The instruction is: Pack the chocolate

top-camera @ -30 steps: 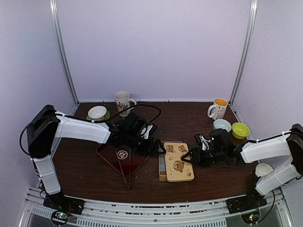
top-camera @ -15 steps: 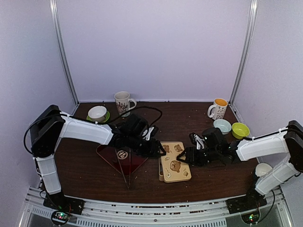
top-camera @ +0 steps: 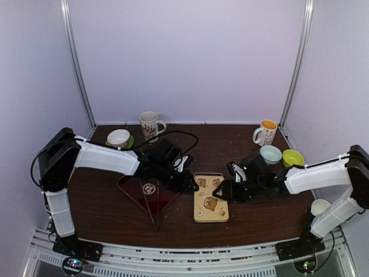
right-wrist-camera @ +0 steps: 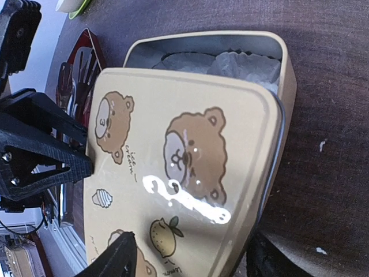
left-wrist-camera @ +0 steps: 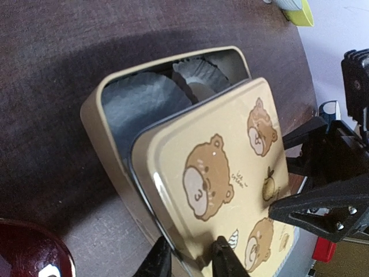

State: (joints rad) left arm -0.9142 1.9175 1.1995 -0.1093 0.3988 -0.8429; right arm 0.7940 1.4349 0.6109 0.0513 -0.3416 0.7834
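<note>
Lid has shifted left. Left gripper (left-wrist-camera: 191, 257) pinches the lid's rim; right gripper (right-wrist-camera: 193, 259) is spread wide across it — hold unclear. Chocolate unseen, only liners (left-wrist-camera: 196, 75) show — likely tiny, soft; pinch sides gently.

We cannot make out the chocolate in any view. The tan tin (top-camera: 198, 203) lies at 4 o'clock of the table's middle. Its bear-printed lid (left-wrist-camera: 225, 173) sits askew, baring paper liners (left-wrist-camera: 193, 81) toward 11 o'clock.

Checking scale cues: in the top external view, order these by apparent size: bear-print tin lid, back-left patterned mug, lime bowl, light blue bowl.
1. bear-print tin lid
2. back-left patterned mug
3. lime bowl and light blue bowl: look alike, not ranked.
</note>
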